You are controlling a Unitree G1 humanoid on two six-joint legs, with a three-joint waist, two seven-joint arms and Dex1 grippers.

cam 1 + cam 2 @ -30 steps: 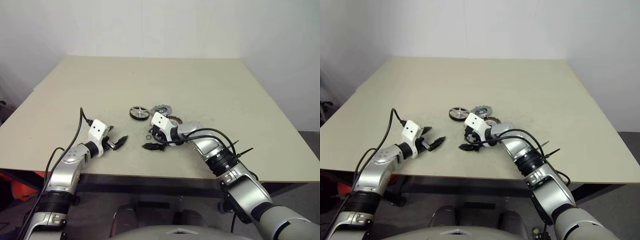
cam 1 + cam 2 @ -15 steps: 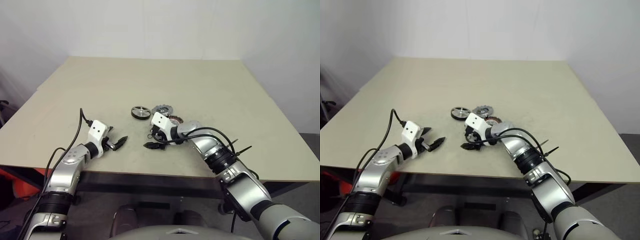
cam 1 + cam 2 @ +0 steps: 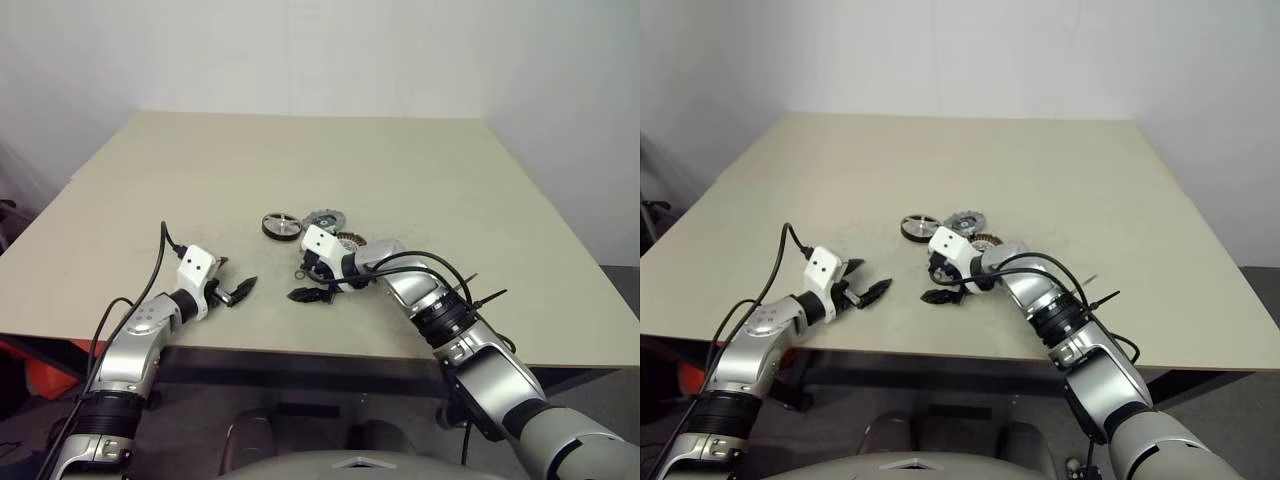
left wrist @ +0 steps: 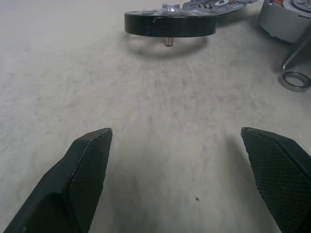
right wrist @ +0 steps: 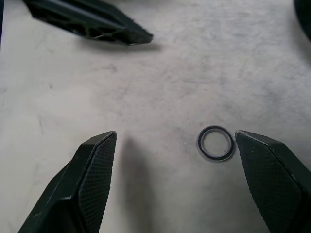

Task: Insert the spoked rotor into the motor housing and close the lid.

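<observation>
Looks like nothing's actually been assembled yet, so I'd call this the very start: lining up the right gripper for the pickup of the tiny thin ring. The spoked rotor sits flat on the table (image 3: 420,180), propped a bit on its little shaft going by the left wrist view, with the lid (image 3: 323,219) just beside it on the robot's right and the motor housing (image 3: 349,243) just in front of that, partly behind the right arm. All three are clustered close together near the middle of the table. The left gripper (image 3: 236,290) hovers near the table's front edge with its fingers spread wide and nothing between them, pointing toward the rotor but well short of it. The right gripper (image 3: 312,291) is angled down over the table right in front of the housing, also spread and empty, and the tiny thin ring (image 5: 215,143) lies on the surface just inside one of its fingertips (image 5: 272,179), not being pinched. As for what's in what: the housing is the only container here, and I can just make out the copper windings, no rotor in it, lid not on it. My guess for the next move: the right gripper closes on the ring; later, one gripper needs to reach the rotor, grab it by the black rim, keep it level, and drop the shaft straight into the housing's centre.
</observation>
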